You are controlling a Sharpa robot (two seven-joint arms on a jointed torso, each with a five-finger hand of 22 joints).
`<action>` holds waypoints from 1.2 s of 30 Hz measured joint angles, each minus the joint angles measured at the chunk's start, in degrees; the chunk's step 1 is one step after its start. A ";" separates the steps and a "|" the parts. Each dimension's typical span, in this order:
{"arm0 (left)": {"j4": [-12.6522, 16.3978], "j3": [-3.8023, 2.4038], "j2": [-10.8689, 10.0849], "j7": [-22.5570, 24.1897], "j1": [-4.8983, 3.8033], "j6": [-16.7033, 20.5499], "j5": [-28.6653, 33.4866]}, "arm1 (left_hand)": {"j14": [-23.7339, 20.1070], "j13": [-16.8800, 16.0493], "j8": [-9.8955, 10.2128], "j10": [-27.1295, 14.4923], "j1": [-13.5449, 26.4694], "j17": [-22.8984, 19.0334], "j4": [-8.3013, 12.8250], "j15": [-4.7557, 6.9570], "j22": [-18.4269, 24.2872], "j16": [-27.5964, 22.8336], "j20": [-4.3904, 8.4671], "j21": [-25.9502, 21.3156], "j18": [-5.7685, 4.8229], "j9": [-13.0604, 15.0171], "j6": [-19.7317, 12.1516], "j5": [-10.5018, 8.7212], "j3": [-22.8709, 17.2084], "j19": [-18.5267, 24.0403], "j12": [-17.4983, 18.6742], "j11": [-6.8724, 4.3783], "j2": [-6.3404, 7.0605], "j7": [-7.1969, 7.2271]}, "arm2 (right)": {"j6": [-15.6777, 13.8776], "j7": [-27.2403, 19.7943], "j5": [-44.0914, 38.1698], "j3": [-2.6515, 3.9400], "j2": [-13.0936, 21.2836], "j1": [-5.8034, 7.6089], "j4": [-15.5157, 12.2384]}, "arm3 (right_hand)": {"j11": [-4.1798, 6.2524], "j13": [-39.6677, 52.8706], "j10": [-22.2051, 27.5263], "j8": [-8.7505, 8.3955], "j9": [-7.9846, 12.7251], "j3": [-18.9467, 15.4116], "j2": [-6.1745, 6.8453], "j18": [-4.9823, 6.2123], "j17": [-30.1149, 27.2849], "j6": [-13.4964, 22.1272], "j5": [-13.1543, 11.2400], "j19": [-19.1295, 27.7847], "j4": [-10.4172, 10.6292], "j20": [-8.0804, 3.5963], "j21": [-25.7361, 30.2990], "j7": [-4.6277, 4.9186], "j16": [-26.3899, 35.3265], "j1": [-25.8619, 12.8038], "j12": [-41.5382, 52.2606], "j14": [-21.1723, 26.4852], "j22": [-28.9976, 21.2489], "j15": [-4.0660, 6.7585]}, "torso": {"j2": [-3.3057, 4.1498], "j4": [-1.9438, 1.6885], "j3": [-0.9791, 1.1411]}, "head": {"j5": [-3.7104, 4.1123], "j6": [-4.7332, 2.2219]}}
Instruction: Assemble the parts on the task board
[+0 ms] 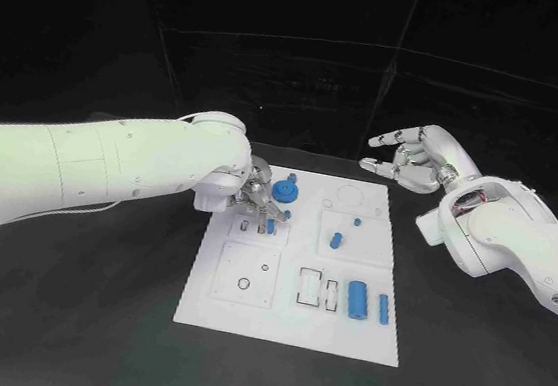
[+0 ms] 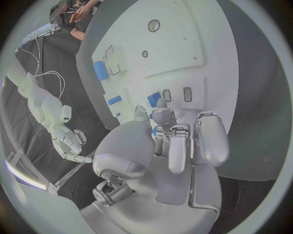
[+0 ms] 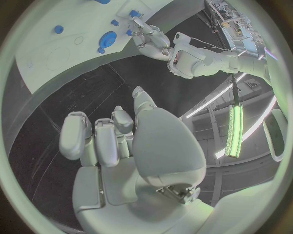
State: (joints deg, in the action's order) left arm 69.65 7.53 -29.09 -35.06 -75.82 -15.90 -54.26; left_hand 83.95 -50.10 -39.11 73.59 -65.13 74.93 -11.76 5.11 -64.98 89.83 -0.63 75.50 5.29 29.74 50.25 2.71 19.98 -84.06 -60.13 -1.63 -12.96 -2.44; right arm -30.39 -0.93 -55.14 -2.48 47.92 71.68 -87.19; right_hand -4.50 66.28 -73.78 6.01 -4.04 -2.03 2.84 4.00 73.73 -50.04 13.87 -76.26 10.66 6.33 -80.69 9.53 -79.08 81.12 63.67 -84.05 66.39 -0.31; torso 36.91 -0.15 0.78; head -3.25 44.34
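Observation:
The white task board [image 1: 291, 307] lies in the middle of the black table. My left hand [image 1: 257, 199] is down over its far left part, beside a round blue part [image 1: 288, 193]. In the left wrist view a small blue part [image 2: 154, 99] sits between the thumb tip and a fingertip [image 2: 161, 104], just by two small slots [image 2: 177, 94]. My right hand [image 1: 413, 160] hangs raised past the board's far right corner, fingers loosely apart and holding nothing. The right wrist view shows the right hand [image 3: 116, 141] well off the board [image 3: 55, 53].
Two small blue pieces [image 1: 337, 240] lie mid-board. Near the board's right edge lie a blue cylinder [image 1: 357, 297] and a slimmer blue piece [image 1: 383, 309]. Bare black table surrounds the board on all sides.

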 measured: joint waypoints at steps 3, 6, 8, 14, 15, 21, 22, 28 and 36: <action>-0.52 0.02 0.54 -0.01 0.00 -0.44 -0.03 | 0.00 0.00 -0.27 0.00 -0.51 0.00 0.34 0.00 -0.03 0.00 0.00 0.00 0.00 0.24 -0.21 0.00 -0.34 0.00 0.00 0.00 -0.05 -0.21 | -0.01 0.06 0.00 0.00 -0.02 0.00 0.19 | 0.00 0.00 0.00 0.00 0.00 -0.13 0.00 0.00 0.00 0.00 0.00 0.00 0.13 0.00 0.00 0.00 0.00 0.00 0.00 0.00 0.00 0.00 | 0.01 0.01 0.01 | -0.01 0.12; -0.85 0.02 0.93 -0.01 0.00 -0.83 -0.04 | 0.00 0.00 -0.41 0.00 -0.73 0.00 0.71 0.00 -0.03 0.00 0.00 0.00 0.00 0.48 -0.41 0.00 -0.71 0.00 0.00 0.00 -0.24 0.00 | -0.03 0.11 0.00 0.00 -0.08 0.00 0.32 | 0.00 0.00 0.00 -0.01 0.00 -0.13 0.00 0.00 0.00 0.00 0.00 0.00 0.13 0.00 0.00 0.00 0.00 0.00 0.00 0.00 0.00 0.00 | 0.01 0.01 0.01 | -0.01 0.17; -1.01 0.02 1.06 -0.01 0.00 -1.04 -0.05 | 0.00 0.00 -0.41 0.00 -0.73 0.00 0.71 0.00 -0.02 0.00 0.00 0.00 0.00 0.49 -0.41 0.00 -0.71 0.00 0.00 0.00 -0.24 0.00 | -0.03 0.14 0.00 0.00 -0.15 0.00 0.38 | 0.00 0.00 0.00 -0.01 0.00 -0.13 0.00 0.00 0.00 0.00 0.00 0.00 0.13 0.00 0.00 0.00 0.00 0.00 0.00 0.00 0.00 0.00 | 0.01 0.01 0.01 | 0.03 0.23; -1.32 0.03 1.25 -0.02 0.01 -1.61 -0.07 | 0.00 0.00 -0.41 0.00 -0.73 -0.01 0.78 0.00 -0.05 0.00 0.00 0.00 0.00 0.55 -0.41 0.00 -0.83 0.00 0.00 0.00 -0.24 0.00 | -0.03 0.19 0.00 0.00 -0.35 0.00 0.54 | 0.00 0.00 0.00 -0.01 0.00 -0.13 0.00 0.00 0.00 -0.20 0.00 0.00 0.13 0.00 0.00 -0.20 0.00 0.00 0.00 0.00 0.01 0.00 | 0.00 0.01 0.01 | 0.13 0.32; -1.36 0.03 1.28 -0.02 0.02 -1.70 -0.08 | 0.00 0.00 -0.41 -0.19 -0.72 0.00 0.71 0.00 -0.05 0.00 0.00 0.00 0.00 0.61 -0.41 0.00 -1.03 0.00 0.00 -0.19 -0.24 0.00 | -0.03 0.20 0.00 0.00 -0.36 0.00 0.56 | 0.00 0.00 0.00 -0.01 0.00 -0.13 0.00 0.00 0.00 -0.20 0.00 0.00 0.13 0.00 0.00 -0.20 0.00 0.00 0.00 0.00 0.01 0.00 | 0.00 0.00 0.01 | 0.13 0.32; -1.74 0.03 1.60 -0.11 0.02 -2.42 -0.10 | 0.00 0.00 -0.64 -0.20 -0.73 -0.01 0.86 0.00 -0.05 0.00 0.00 0.00 0.00 0.68 -0.62 0.00 -1.20 0.00 0.00 -0.20 -0.24 -0.21 | -0.01 0.29 0.00 -0.01 -0.38 0.00 0.68 | 0.00 0.01 0.00 -0.01 0.01 -0.12 0.00 0.00 0.00 -0.20 0.00 0.00 0.13 0.00 0.00 -0.20 0.00 0.00 0.00 0.00 0.01 0.00 | -0.01 0.00 0.03 | 0.14 0.45; -1.81 0.03 1.67 -0.12 0.02 -2.52 -0.10 | 0.00 0.00 -0.63 -0.20 -1.02 -0.01 0.86 0.00 -0.12 0.00 0.00 0.00 0.00 0.71 -0.62 0.00 -1.20 0.00 0.00 -0.20 -0.38 -0.21 | -0.01 0.31 0.00 -0.01 -0.39 0.00 0.69 | 0.00 0.01 0.00 -0.01 0.01 -0.12 0.00 0.00 0.01 -0.20 0.00 0.00 0.13 0.00 0.00 -0.20 0.00 0.00 0.00 0.00 0.01 0.00 | -0.02 0.00 0.04 | 0.14 0.47; -2.21 0.03 2.06 -0.21 0.03 -3.02 -0.11 | 0.00 -0.07 -0.89 -0.41 -1.28 -0.01 1.35 0.00 -0.25 0.00 0.00 0.00 0.00 1.01 -0.82 0.00 -1.68 0.00 -0.23 0.00 -0.23 -0.01 | 0.01 0.38 0.00 -0.01 -0.53 0.00 0.82 | 0.00 0.01 0.00 -0.02 0.01 -0.12 0.00 0.00 -0.05 -0.20 0.00 0.20 0.13 -0.20 -0.01 -0.20 0.00 0.00 0.00 0.00 -0.12 0.00 | -0.02 -0.02 0.04 | 0.14 0.54; -2.48 0.03 2.41 -0.47 0.05 -3.76 -0.12 | 0.00 -0.06 -1.12 -0.41 -2.05 -0.01 1.97 0.00 -0.33 0.00 -0.01 0.00 0.00 1.38 -1.14 0.00 -2.63 0.00 -0.23 0.00 0.07 -0.09 | 0.11 0.66 0.00 -0.01 -0.66 -0.01 0.84 | 0.00 -0.11 0.00 -0.02 0.01 -0.34 -0.23 0.00 -0.13 -0.20 0.00 0.20 0.34 -0.20 -0.01 -0.20 0.00 -0.23 0.00 0.00 -0.21 0.00 | 0.03 -0.02 0.04 | 0.21 0.70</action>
State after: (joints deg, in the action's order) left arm 67.16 7.56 -26.69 -35.53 -75.77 -19.66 -54.38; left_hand 83.95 -50.17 -40.23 73.18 -67.18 74.92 -9.79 5.11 -65.30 89.83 -0.64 75.50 5.29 31.11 49.11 2.70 17.34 -84.06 -60.36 -1.63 -12.90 -2.53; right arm -30.28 -0.27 -55.14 -2.48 47.26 71.68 -86.35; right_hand -4.51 66.18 -73.79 5.99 -4.03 -2.37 2.62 3.99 73.60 -50.24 13.87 -76.06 11.00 6.13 -80.69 9.33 -79.08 80.89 63.67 -84.05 66.18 -0.31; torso 36.94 -0.17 0.82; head -3.04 45.04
